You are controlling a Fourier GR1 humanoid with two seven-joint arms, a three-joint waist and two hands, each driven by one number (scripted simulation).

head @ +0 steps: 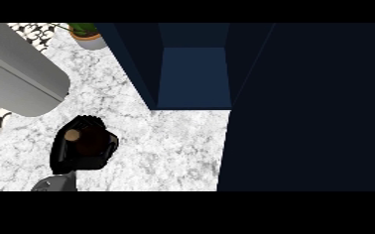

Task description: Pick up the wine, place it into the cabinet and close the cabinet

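Though label unreadable, wine (92,140) in left hand (70,159).

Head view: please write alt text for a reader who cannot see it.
The left robot hand curls round a dark wine bottle with a tan cork top, above the white marbled counter. Beyond it the dark blue cabinet stands open; a potted green plant and a rounded grey object sit at far left.

Counted per kind: one wine bottle (91,140), one black left hand (70,161), one grey forearm (50,184) below it. One dark blue cabinet (139,64) with one open compartment (194,74). One potted plant (89,37). One rounded grey object (26,79) at the left edge. One marbled counter top (176,148).
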